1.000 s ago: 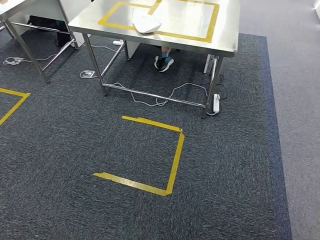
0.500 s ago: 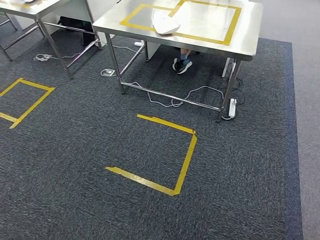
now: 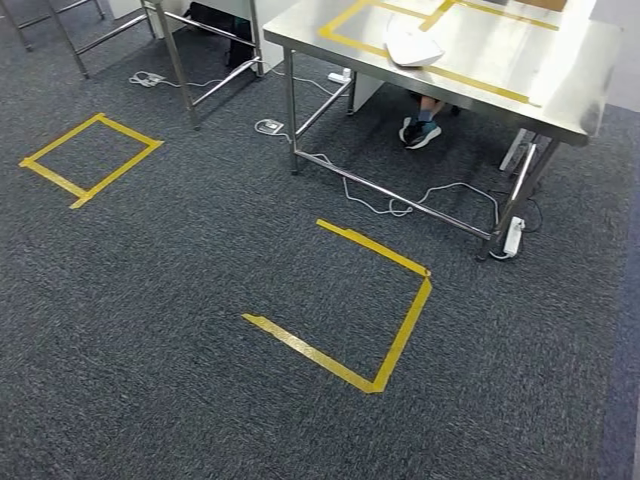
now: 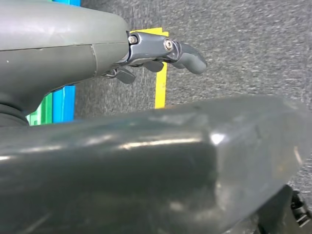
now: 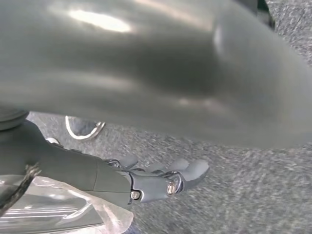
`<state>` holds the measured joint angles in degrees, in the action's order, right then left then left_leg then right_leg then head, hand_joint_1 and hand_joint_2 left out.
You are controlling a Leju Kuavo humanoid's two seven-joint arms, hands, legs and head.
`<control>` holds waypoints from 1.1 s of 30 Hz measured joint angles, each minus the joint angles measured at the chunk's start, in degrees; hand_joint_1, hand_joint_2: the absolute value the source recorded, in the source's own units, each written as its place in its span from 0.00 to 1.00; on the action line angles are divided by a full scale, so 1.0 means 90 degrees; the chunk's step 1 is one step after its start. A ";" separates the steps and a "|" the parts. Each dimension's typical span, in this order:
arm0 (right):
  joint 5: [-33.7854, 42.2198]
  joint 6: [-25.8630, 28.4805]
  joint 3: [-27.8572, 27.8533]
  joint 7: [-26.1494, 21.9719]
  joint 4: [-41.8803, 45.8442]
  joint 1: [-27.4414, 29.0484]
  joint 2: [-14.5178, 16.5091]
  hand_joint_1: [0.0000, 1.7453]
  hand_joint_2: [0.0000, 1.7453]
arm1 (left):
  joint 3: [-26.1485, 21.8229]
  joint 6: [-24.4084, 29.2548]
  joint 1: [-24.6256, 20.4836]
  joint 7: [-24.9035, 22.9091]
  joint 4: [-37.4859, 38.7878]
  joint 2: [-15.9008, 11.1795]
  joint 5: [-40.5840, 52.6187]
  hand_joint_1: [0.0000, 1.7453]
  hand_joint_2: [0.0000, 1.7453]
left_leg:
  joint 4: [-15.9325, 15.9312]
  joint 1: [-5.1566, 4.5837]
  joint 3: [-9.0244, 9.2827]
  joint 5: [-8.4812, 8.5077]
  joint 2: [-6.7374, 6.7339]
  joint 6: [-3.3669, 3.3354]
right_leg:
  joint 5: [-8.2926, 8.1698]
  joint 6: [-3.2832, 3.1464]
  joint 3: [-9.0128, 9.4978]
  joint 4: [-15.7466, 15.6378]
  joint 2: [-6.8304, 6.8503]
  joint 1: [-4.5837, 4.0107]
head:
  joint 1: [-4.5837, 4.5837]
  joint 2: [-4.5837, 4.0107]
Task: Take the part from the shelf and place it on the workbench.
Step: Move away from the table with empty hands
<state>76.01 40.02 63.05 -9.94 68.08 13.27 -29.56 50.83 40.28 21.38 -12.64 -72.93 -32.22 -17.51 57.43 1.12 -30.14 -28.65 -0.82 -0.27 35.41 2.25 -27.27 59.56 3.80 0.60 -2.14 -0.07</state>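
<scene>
A white curved part [image 3: 413,45] lies on the steel workbench [image 3: 490,75], over the front line of a yellow taped frame, at the top right of centre in the head view. My left hand [image 4: 162,51] hangs over the dark carpet with its fingers stretched out and nothing in them. In the right wrist view my right hand [image 5: 158,178] also hangs with its fingers straight and apart, holding nothing. A clear glossy piece [image 5: 59,209] shows beside that wrist; what it is I cannot tell.
Yellow tape marks an open square [image 3: 406,330] on the carpet before the workbench, and a second square [image 3: 117,174] lies to the left. A person's shoes [image 3: 420,132], cables and a power strip [image 3: 514,236] are under the bench. Another table's legs [image 3: 177,60] stand at the back left.
The camera has turned left: the whole scene slid to the right, and the second taped square came into view at the left. Nothing on the bench moved.
</scene>
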 joint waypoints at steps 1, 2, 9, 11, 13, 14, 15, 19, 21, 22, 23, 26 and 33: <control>-0.0024 0.0000 -0.0009 0.0010 -0.0005 0.0016 0.0001 0.00 0.00 | 0.0030 0.0000 -0.0042 0.0006 0.0019 0.0004 -0.0026 0.00 0.00 | 0.0000 -0.0005 -0.0028 0.0014 0.0068 -0.0026 | 0.0222 0.0008 -0.0218 0.0435 -0.0218 0.0007 | -0.0010 0.0000; -0.0061 0.0000 -0.0019 0.0029 -0.0012 0.0034 0.0001 0.00 0.00 | 0.0062 0.0000 -0.0090 0.0019 0.0044 0.0008 -0.0069 0.00 0.00 | 0.0001 -0.0014 -0.0055 0.0025 0.0146 -0.0045 | 0.0418 0.0003 -0.0470 0.0921 -0.0334 0.0006 | -0.0010 0.0000; -0.0376 0.0001 -0.0222 0.0199 -0.0033 0.0191 -0.0003 0.00 0.00 | 0.0342 0.0000 -0.0308 0.0247 0.0285 0.0087 -0.0425 0.00 0.00 | 0.0016 -0.0078 -0.0070 0.0052 0.0767 -0.0047 | -0.0536 -0.0274 -0.0245 -0.0099 -0.0946 -0.0035 | -0.0001 0.0000; -0.0458 0.0004 -0.0279 0.0219 -0.0036 0.0215 -0.0009 0.00 0.00 | 0.0352 0.0000 -0.0349 0.0314 0.0354 0.0174 -0.0452 0.00 0.00 | 0.0016 -0.0045 -0.0147 0.0094 0.0941 0.0030 | -0.0540 -0.0316 -0.0136 -0.0316 -0.1067 -0.0042 | 0.0008 0.0000; -0.0584 0.0004 -0.0357 0.0245 -0.0036 0.0221 -0.0011 0.00 0.00 | 0.0337 0.0000 -0.0339 0.0366 0.0431 0.0297 -0.0469 0.00 0.00 | 0.0024 -0.0028 -0.0211 0.0121 0.1017 0.0118 | -0.0566 -0.0300 -0.0073 -0.0407 -0.0884 -0.0037 | 0.0013 0.0000; -0.0669 0.0003 -0.0396 0.0268 -0.0034 0.0232 -0.0009 0.00 0.00 | 0.0322 0.0000 -0.0324 0.0406 0.0459 0.0355 -0.0526 0.00 0.00 | 0.0113 -0.0043 -0.0256 0.0057 0.0904 0.0146 | -0.0596 -0.0295 -0.0054 -0.0455 -0.0795 -0.0025 | 0.0025 0.0000; -0.0771 0.0002 -0.0438 0.0307 -0.0029 0.0252 -0.0006 0.00 0.00 | 0.0300 0.0000 -0.0316 0.0470 0.0483 0.0407 -0.0633 0.00 0.00 | 0.0325 -0.0058 -0.0351 -0.0084 0.0723 0.0168 | -0.0619 -0.0294 -0.0036 -0.0499 -0.0693 -0.0012 | 0.0042 0.0000; -0.1341 -0.0001 -0.0705 0.0639 -0.0015 0.0449 0.0018 0.00 0.00 | 0.0206 0.0000 -0.0372 0.0920 0.0636 0.0588 -0.1382 0.00 0.00 | 0.1713 -0.0048 -0.0957 -0.0742 0.0170 0.0239 | -0.0578 -0.0320 -0.0064 -0.0507 -0.0224 -0.0043 | 0.0070 0.0000; -0.1578 -0.0002 -0.0856 0.0778 0.0008 0.0512 0.0043 0.00 0.00 | 0.0207 0.0000 -0.0377 0.1103 0.0722 0.0649 -0.1703 0.00 0.00 | 0.1421 -0.0039 -0.0752 -0.0511 0.0097 0.0251 | -0.0546 -0.0313 -0.0055 -0.0500 -0.0023 -0.0051 | 0.0072 0.0000; -0.1668 -0.0002 -0.0934 0.0829 0.0028 0.0538 0.0058 0.00 0.00 | 0.0210 0.0000 -0.0379 0.1178 0.0760 0.0670 -0.1843 0.00 0.00 | 0.0954 -0.0038 -0.0478 -0.0302 0.0022 0.0245 | -0.0530 -0.0300 -0.0038 -0.0496 0.0063 -0.0052 | 0.0073 0.0000; -0.1733 -0.0002 -0.1007 0.0870 0.0047 0.0560 0.0070 0.00 0.00 | 0.0213 0.0000 -0.0389 0.1239 0.0792 0.0688 -0.1954 0.00 0.00 | 0.0511 -0.0049 -0.0222 -0.0152 -0.0084 0.0214 | -0.0512 -0.0279 -0.0017 -0.0491 0.0141 -0.0063 | 0.0070 0.0000; -0.1826 -0.0003 -0.1169 0.0934 0.0092 0.0594 0.0084 0.00 0.00 | 0.0220 0.0000 -0.0414 0.1345 0.0849 0.0725 -0.2121 0.00 0.00 | -0.0036 -0.0097 0.0060 -0.0026 -0.0201 0.0077 | -0.0469 -0.0180 0.0052 -0.0486 0.0314 -0.0084 | 0.0045 0.0000; -0.1874 -0.0002 -0.1333 0.0998 0.0163 0.0633 0.0095 0.00 0.00 | 0.0235 0.0000 -0.0427 0.1407 0.0911 0.0764 -0.2209 0.00 0.00 | -0.0172 -0.0067 0.0006 0.0115 0.0195 -0.0147 | 0.0390 0.0005 -0.0615 0.1052 -0.0370 -0.0002 | -0.0012 0.0000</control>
<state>59.14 40.00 51.05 -0.96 69.55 18.97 -28.70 52.94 40.28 17.54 0.02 -64.73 -25.34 -37.39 55.88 0.52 -30.09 -27.61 0.93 -1.59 38.92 2.29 -32.81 69.03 0.47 0.58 -2.25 -0.07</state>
